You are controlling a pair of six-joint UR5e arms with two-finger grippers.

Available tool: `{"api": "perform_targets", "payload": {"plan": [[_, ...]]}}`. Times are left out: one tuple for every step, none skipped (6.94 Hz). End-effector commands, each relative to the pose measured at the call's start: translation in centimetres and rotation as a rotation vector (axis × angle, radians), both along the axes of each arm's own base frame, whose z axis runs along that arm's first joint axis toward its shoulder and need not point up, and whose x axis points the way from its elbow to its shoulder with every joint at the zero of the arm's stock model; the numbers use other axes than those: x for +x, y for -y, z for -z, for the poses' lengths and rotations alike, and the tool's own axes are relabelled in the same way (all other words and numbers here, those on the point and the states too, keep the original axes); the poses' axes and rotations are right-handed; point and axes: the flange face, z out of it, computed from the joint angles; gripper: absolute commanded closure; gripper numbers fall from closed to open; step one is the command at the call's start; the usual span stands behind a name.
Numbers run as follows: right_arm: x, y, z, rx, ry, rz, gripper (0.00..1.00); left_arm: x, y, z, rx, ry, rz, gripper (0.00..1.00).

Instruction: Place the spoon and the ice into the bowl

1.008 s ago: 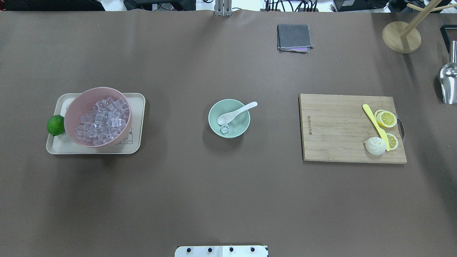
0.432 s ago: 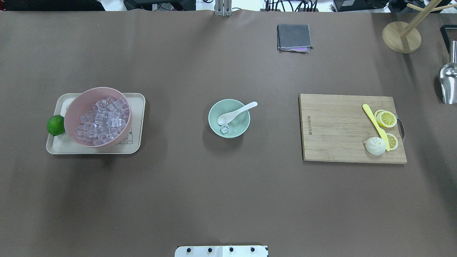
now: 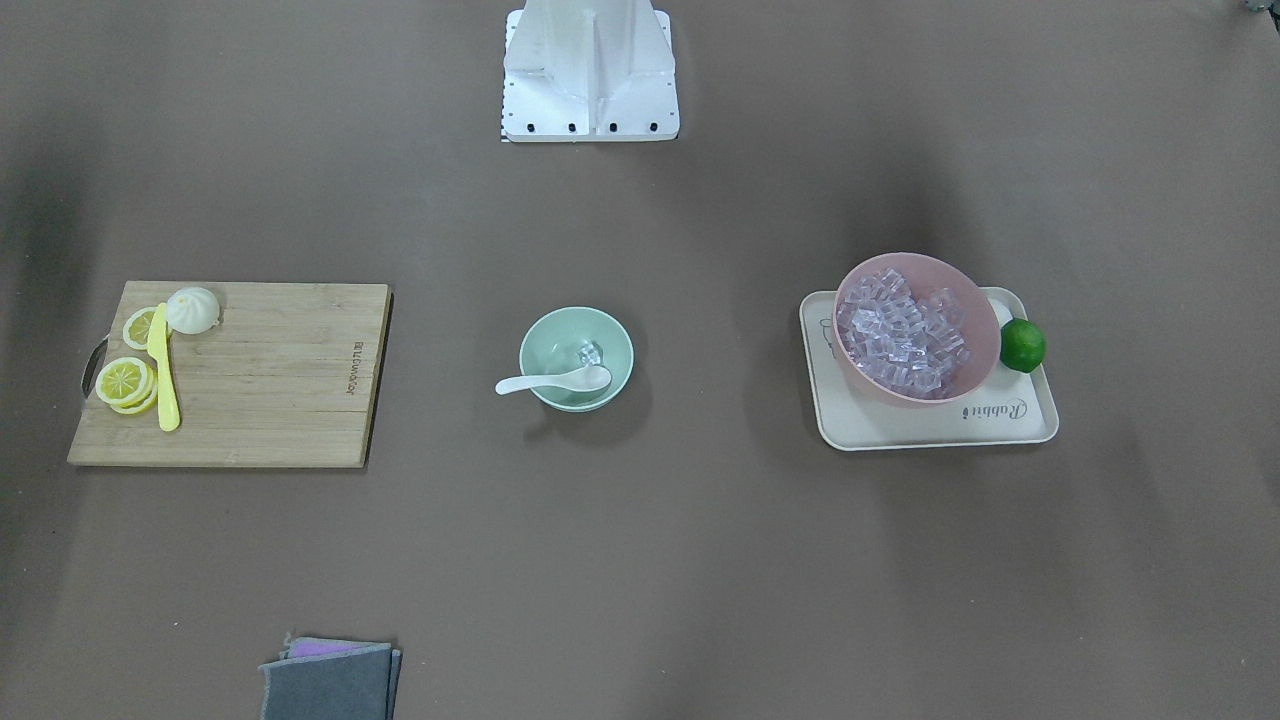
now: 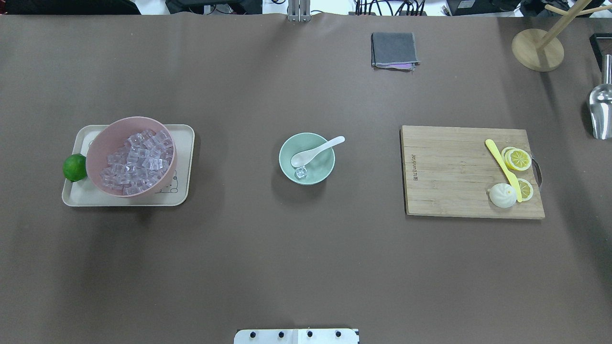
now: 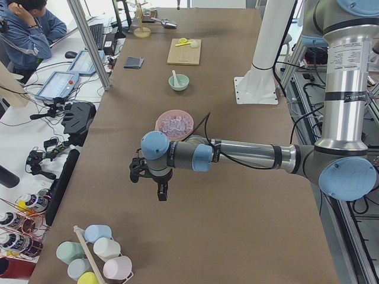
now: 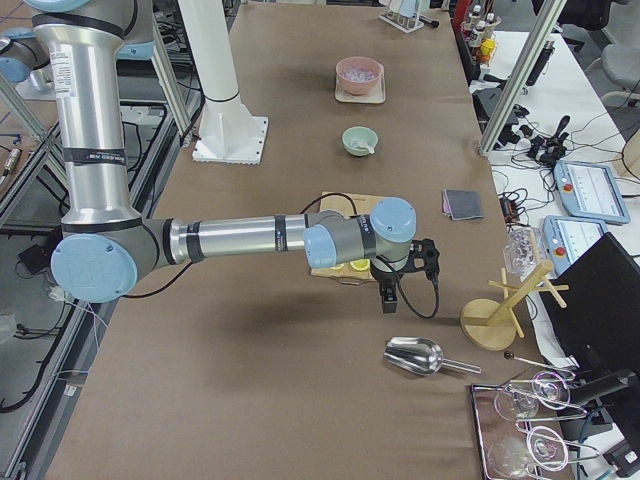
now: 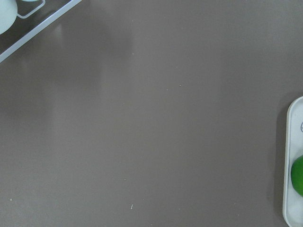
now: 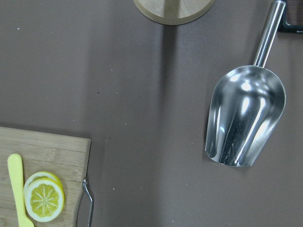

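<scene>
The spoon (image 4: pixel 313 150) rests in the bowl (image 4: pixel 323 165), handle over the rim, one ice cube (image 4: pixel 300 173) beside its scoop, so the job looks done. My left pincer (image 5: pixel 161 192) and right pincer (image 6: pixel 388 300) hang well away; open or closed, I cannot tell

Long table (image 4: pixel 306 267) under a matte brown covering that runs edge to edge. Light soft and even from above; only faint, blurred shadows on the covering. White workbench (image 5: pixel 21 142) alongside the table on the operators' side, strewn with black cables and two tablet-style pendants (image 5: pixel 57 84). Aluminium frame post (image 5: pixel 89 44) rises between bench and table. Seated person in blue (image 5: pixel 35 26) at the bench's far end. Grey floor (image 6: pixel 25 400) on the opposite side, cables trailing. Black monitor (image 6: pixel 612 300) near the bench.
</scene>
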Motion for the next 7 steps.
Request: {"api": "perform_targets", "payload": {"plan": [[0.2, -0.3, -0.4, -0.008, -0.001, -0.003, 0.0, 0.0, 0.0, 0.0, 0.0, 0.0, 0.0, 0.02], [0.4, -0.3, -0.5, -0.009, -0.001, -0.006, 0.0, 0.1, 0.3, 0.2, 0.003, 0.0, -0.001, 0.02], [0.4, -0.5, -0.7, -0.012, -0.002, -0.008, 0.0, 0.1, 0.3, 0.2, 0.005, 0.001, -0.001, 0.02], [0.5, -0.5, -0.7, -0.012, -0.002, -0.008, 0.0, 0.1, 0.4, 0.3, 0.006, 0.001, -0.001, 0.02], [0.6, -0.5, -0.7, -0.014, -0.002, -0.011, 0.0, 0.0, 0.1, 0.3, 0.004, 0.001, 0.002, 0.02], [1.3, -0.8, -0.7, -0.012, 0.001, -0.023, 0.0, -0.4, 0.0, 0.0, -0.001, 0.001, 0.009, 0.02], [1.6, -1.3, -1.3, -0.024, 0.0, -0.027, 0.0, -0.4, 0.0, -0.1, -0.002, 0.002, 0.009, 0.02]]}}
